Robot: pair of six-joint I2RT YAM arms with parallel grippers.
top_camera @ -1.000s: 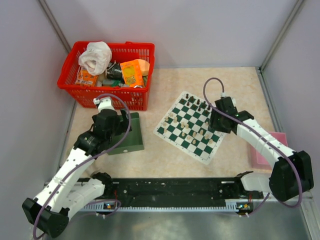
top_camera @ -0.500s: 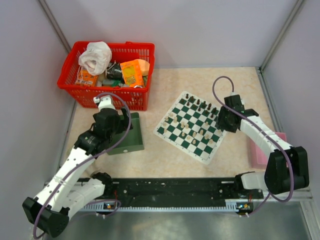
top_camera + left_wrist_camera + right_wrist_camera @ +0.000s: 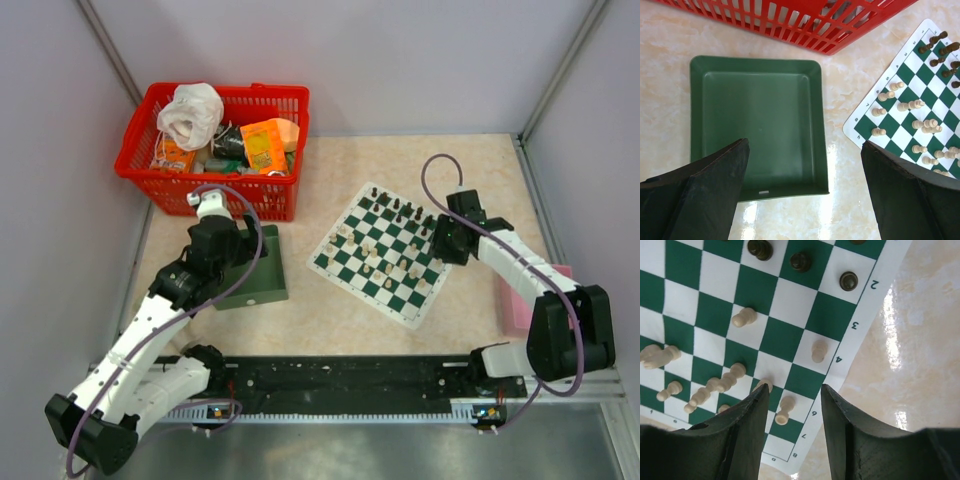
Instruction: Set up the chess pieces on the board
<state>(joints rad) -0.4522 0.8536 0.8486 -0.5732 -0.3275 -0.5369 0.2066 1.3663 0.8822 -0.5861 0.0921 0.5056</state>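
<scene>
The green-and-white checked board (image 3: 380, 255) lies turned like a diamond in mid-table. Black pieces (image 3: 405, 212) stand along its far right edge, and cream-white pieces (image 3: 368, 258) are scattered across its middle. My right gripper (image 3: 440, 243) hovers over the board's right edge, open and empty; its view shows cream pieces (image 3: 786, 410) between the jaws and black pieces (image 3: 801, 261) beyond. My left gripper (image 3: 228, 258) is open and empty above the plain green tray (image 3: 757, 120). The board's corner also shows in the left wrist view (image 3: 912, 107).
A red basket (image 3: 215, 145) full of odds and ends stands at the far left, just behind the green tray (image 3: 250, 268). A pink object (image 3: 530, 300) lies at the right edge under the right arm. Walls close in on the left, back and right.
My right gripper has moved right, from over the board's right part to its right edge, then settled with little further motion. The left arm has not moved.
</scene>
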